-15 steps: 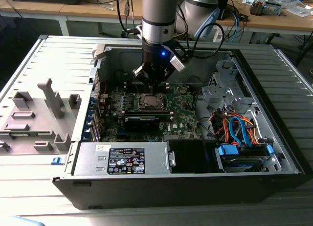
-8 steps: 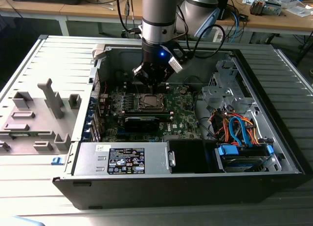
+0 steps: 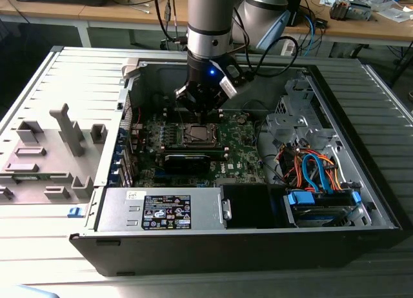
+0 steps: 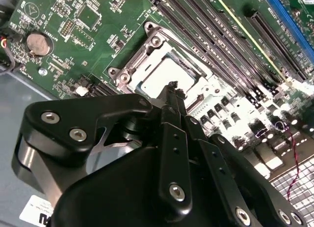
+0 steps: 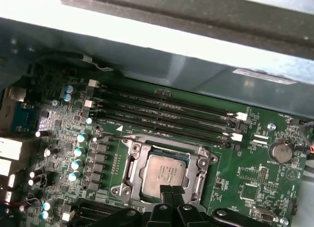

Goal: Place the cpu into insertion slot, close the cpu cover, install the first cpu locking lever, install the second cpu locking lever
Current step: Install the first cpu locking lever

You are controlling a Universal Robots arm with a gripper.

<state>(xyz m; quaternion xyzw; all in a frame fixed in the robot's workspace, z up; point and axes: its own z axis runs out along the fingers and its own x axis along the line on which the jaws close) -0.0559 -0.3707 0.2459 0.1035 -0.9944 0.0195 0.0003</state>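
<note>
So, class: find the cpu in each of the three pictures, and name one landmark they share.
Exterior view: the cpu sits mid-motherboard, just below the end effector.
First wrist view: it sits inside the silver socket frame, just beyond the end effector.
Second wrist view: it sits inside the same frame, just past the end effector.
Shared landmark: the row of long black memory slots beside the socket.

Light falls from above, glaring off the case wall (image 5: 147, 20); beside it the board seems slightly blurred
</note>
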